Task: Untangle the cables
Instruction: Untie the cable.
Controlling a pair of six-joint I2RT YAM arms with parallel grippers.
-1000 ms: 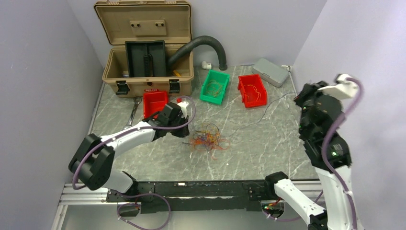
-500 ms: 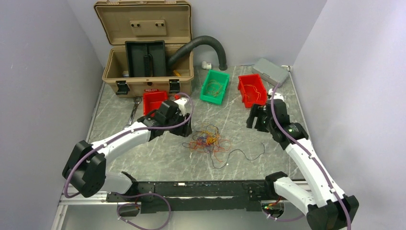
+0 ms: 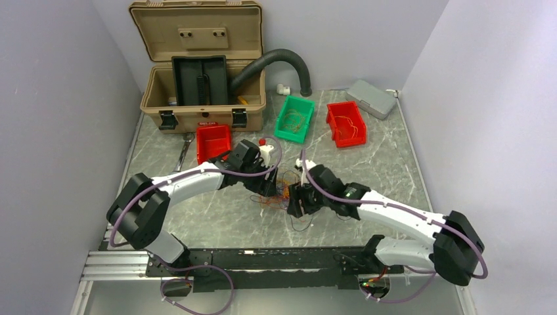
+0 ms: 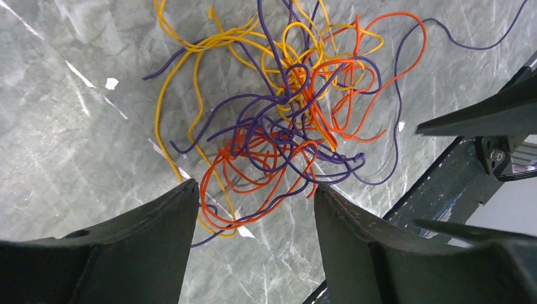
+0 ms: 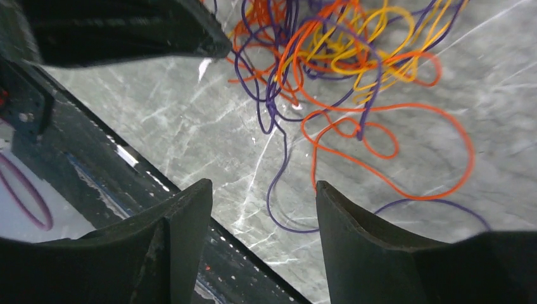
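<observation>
Centrally, cables (image 4: 286,106) between left tool (image 4: 254,189) and right tool (image 5: 263,184), far from table (image 3: 381,164) edges

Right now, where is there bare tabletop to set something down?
Bare marble tabletop right of centre, between the right-hand red plastic bin, the right edge and the right arm. Another patch front-left, between left arm and front rail. Crowded centre: tangle of thin orange, yellow, purple wires, left gripper and right gripper open over it.
</observation>
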